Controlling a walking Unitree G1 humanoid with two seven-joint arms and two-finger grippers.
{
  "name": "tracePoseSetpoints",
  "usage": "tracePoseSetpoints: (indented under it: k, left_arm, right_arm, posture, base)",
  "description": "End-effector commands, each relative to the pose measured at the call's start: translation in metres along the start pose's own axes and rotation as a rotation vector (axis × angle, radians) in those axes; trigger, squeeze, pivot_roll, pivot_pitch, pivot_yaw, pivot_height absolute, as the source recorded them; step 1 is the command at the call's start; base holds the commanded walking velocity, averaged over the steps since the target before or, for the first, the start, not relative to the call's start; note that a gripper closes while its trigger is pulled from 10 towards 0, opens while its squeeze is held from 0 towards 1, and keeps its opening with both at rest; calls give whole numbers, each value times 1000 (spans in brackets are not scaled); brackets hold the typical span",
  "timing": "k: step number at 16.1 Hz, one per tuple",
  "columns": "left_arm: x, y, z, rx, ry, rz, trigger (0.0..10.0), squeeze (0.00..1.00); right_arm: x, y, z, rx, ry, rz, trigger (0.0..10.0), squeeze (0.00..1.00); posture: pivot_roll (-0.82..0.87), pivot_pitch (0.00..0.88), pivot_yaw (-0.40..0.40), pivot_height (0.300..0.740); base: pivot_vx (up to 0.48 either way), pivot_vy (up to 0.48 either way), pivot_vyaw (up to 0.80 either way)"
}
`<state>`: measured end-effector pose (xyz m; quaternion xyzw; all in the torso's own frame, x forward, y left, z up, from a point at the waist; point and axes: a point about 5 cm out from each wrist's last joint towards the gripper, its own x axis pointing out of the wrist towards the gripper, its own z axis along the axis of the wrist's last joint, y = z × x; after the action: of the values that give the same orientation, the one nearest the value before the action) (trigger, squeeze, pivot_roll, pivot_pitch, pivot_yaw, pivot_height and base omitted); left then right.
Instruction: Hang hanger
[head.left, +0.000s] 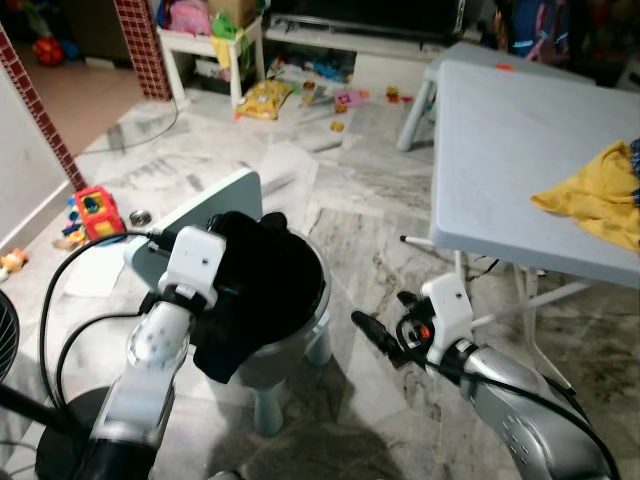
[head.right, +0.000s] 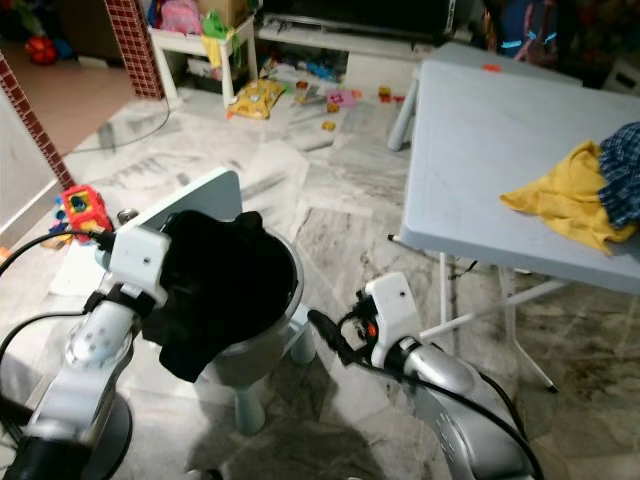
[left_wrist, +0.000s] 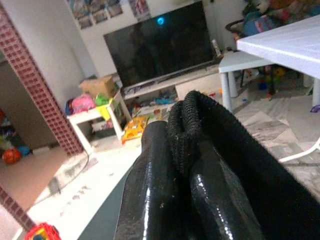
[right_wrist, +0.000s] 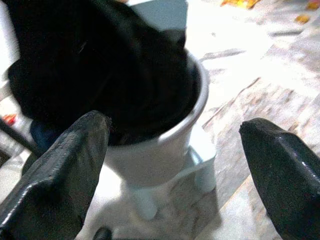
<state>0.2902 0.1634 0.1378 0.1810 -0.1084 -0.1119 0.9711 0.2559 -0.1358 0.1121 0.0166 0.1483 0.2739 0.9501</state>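
A black garment (head.left: 260, 285) lies bunched in a grey bucket on a small chair. My left gripper (left_wrist: 176, 134) is shut on a fold of that black garment (left_wrist: 200, 120), above the bucket's rim; its wrist (head.left: 195, 262) stands at the chair's left side. My right gripper (head.left: 375, 332) is held low to the right of the chair, open, with nothing between its fingers (right_wrist: 75, 160). In the right wrist view the bucket's rim (right_wrist: 196, 107) and the garment (right_wrist: 100, 60) lie straight ahead. I see no hanger.
A grey folding table (head.left: 510, 150) stands at the right with a yellow cloth (head.left: 600, 195) on it, its legs (head.left: 520, 290) close to my right arm. Toys (head.left: 95, 212) lie on the marble floor at the left. A fan base (head.left: 10, 350) sits near left.
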Motion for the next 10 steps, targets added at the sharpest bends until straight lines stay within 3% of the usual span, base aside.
tracePoseSetpoints:
  k: [1, 5, 8, 10]
  left_arm:
    - [0, -2, 12, 33, -54, -25, 0, 0]
    - [-3, 0, 42, -20, -111, 46, 0, 0]
    - [4, 18, 61, 1, -181, 191, 0, 0]
    - [9, 17, 64, 41, -183, 219, 0, 0]
  right_arm:
    - [1, -8, 6, -12, -36, -49, 10000, 0]
    - [10, -47, 24, 45, -172, -348, 10000, 0]
    - [12, -60, 25, 109, -217, -446, 10000, 0]
    - [12, -62, 23, 104, -224, -475, 10000, 0]
  posture:
    - [-106, 0, -36, 740]
    - [-92, 0, -12, 740]
    - [-95, 0, -10, 740]
    - [-101, 0, -10, 740]
  base:
    - [0, 0, 0]
    - [0, 0, 0]
    - [0, 0, 0]
    - [0, 0, 0]
